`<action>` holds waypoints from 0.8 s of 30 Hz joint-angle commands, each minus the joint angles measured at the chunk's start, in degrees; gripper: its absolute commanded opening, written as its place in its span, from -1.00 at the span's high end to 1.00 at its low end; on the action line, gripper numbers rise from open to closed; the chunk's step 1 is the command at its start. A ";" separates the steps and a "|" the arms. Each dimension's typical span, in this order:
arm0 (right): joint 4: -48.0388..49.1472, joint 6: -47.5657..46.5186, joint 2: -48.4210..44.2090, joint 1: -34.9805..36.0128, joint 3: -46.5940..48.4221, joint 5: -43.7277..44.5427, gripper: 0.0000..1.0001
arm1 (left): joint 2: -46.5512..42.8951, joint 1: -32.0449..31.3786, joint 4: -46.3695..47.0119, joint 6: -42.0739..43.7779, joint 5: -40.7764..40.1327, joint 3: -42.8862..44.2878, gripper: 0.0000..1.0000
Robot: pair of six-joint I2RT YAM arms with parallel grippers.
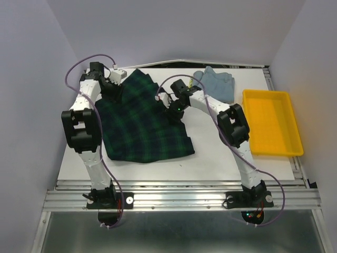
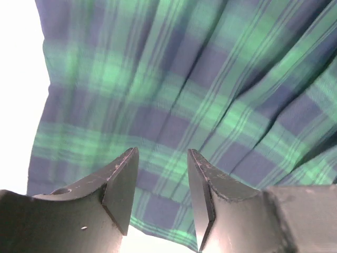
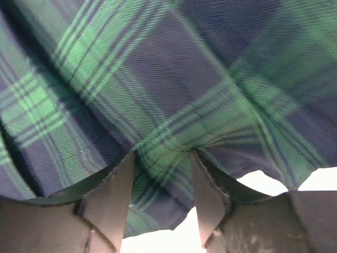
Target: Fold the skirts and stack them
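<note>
The dark green-navy plaid skirt [image 1: 139,126] lies spread on the white table, between the two arms. My left gripper [image 1: 113,89] is at its far left corner; in the left wrist view it [image 2: 162,153] stands open just above the plaid cloth [image 2: 184,79], with nothing pinched. My right gripper [image 1: 174,112] is at the skirt's right edge. In the right wrist view it [image 3: 163,155] is open, its fingertips tucked against the plaid cloth [image 3: 174,68], and a loose stretch of the hem lies in the gap. A light blue-grey skirt [image 1: 217,84] lies folded at the far right.
A rigid yellow tray [image 1: 246,121] sits along the table's right side, next to the right arm. The table's white surface [image 1: 210,153] shows in front of the plaid skirt. Grey walls close in the left, right and back.
</note>
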 commanded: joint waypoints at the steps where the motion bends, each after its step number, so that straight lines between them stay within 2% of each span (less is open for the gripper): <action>1: -4.86 -5.66 -2.29 3.84 -10.49 -0.15 -0.01 | -1.69 2.74 -0.73 0.92 4.24 -1.93 -0.07; 5: -6.28 -16.38 -10.99 7.71 -26.59 0.11 0.01 | 0.06 5.73 -0.73 -0.93 2.24 4.57 -0.08; 9: -5.58 -22.72 -19.43 9.66 -36.44 2.48 -0.01 | 5.75 6.62 -3.27 1.69 -0.49 12.83 -0.11; 10: -6.19 -23.51 -20.40 9.66 -36.47 2.74 -0.01 | 6.65 6.62 -3.45 3.01 -1.11 15.29 -0.11; 13: -7.16 -23.87 -22.43 9.66 -31.91 3.19 -0.12 | 10.43 6.62 -4.24 4.60 -1.56 19.77 -0.15; 15: -5.94 -20.89 -23.57 9.13 -28.82 3.09 -0.28 | 12.62 6.53 -6.52 6.80 -0.42 22.41 -0.17; 16: -5.15 -19.66 -23.57 9.13 -24.99 3.45 -0.42 | 14.89 6.44 -8.19 7.59 0.72 25.56 -0.18; 18: -2.95 -14.31 -22.35 7.03 -20.15 3.80 -0.58 | 17.89 6.27 -14.14 12.04 5.09 28.57 -0.18; 19: -1.64 -12.72 -21.47 6.15 -14.64 3.71 -0.63 | 18.51 5.83 -15.83 13.73 6.34 29.89 -0.19; 21: -0.23 -7.54 -17.54 3.78 -8.29 3.10 -0.88 | 18.70 5.13 -16.38 16.98 7.41 28.76 -0.20; 24: 4.26 -3.83 -11.90 -1.41 4.46 3.71 -1.00 | 18.17 3.98 -12.96 17.87 6.53 24.63 -0.23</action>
